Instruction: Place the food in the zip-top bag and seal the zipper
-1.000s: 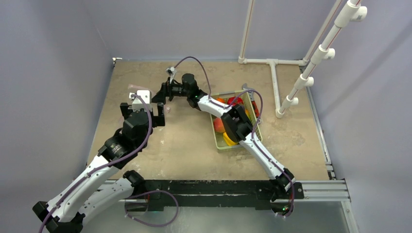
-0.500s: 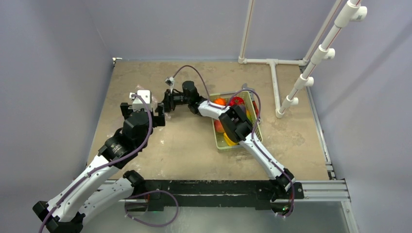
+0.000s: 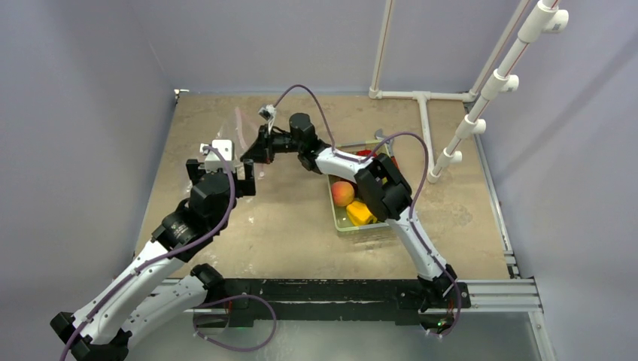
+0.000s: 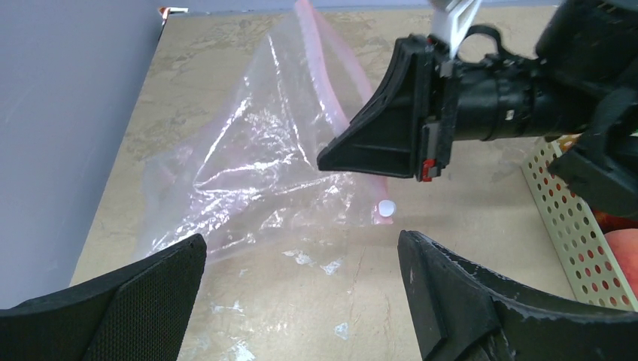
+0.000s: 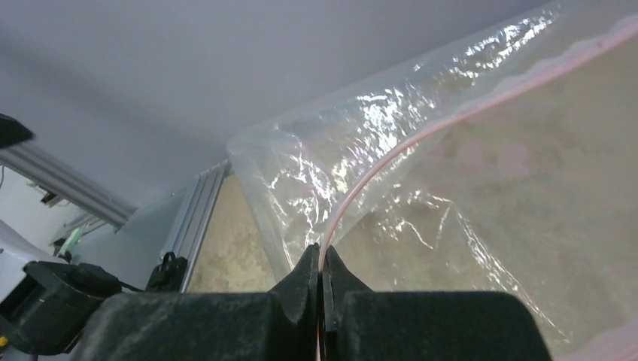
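The right tool (image 5: 322,265) is clenched on the narrow pale pink zipper strip (image 5: 421,134). Its jaws are pinched tight, and the strip runs out between them toward one o'clock in the right wrist view. That grip holds one edge of the clear crinkly zip-top plastic bag (image 4: 248,162) up off the tan counter (image 3: 286,226), while the film drapes down to the surface. From the overhead camera the bag is at eleven o'clock of the counter.

A small white round tab (image 4: 386,207) sits at the bag's near corner. The left tool (image 4: 301,244) hovers released, jaws spread wide, just on the six o'clock side of the bag and touching nothing.

Over at three o'clock, the light green slotted plastic basket (image 3: 353,228) holds a round peach-coloured toy fruit (image 3: 343,192) and a yellow toy pepper (image 3: 360,213). The right arm partly hides the rest of it.
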You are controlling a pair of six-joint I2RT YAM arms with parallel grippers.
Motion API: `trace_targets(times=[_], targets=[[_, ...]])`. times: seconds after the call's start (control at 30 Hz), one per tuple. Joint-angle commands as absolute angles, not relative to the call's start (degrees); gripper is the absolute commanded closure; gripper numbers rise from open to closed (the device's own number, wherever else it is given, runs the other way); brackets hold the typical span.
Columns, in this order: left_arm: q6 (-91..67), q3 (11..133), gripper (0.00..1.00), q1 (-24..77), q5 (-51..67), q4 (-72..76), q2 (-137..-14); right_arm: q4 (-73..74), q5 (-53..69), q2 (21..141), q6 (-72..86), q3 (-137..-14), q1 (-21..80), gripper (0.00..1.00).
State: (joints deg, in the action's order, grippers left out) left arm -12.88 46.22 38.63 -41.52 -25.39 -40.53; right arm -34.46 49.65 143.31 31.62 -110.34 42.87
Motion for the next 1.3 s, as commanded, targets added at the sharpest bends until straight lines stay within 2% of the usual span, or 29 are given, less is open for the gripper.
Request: trace_targets(times=[0.0, 0.27, 0.57, 0.83, 1.27], targets=[[-13.5, 46.8, 0.03, 38.5, -42.1, -24.9, -39.8, -37.5, 45.0, 134.9, 27.8, -105.8, 43.8, 1.0], [-17.7, 49.1, 0.01, 38.5, -42.3, -24.6, -37.7, -36.4, 34.9, 123.2, 22.1, -93.5, 47.4, 1.0], [-25.0, 59.6, 0.01, 38.5, -42.2, -33.1, -39.8, -34.6, 23.8, 113.8, 16.3, -83.7, 51.7, 1.0], [-29.3, 68.7, 0.05, 38.4, -37.9, -42.0, -42.4, -36.2, 16.2, 103.8, 14.6, -73.2, 53.1, 1.0], [-34.0, 81.0, 0.04, 38.5, -25.0, -50.5, -50.0, -33.1, 4.0, 93.9, 10.8, -65.1, 59.6, 1.0]])
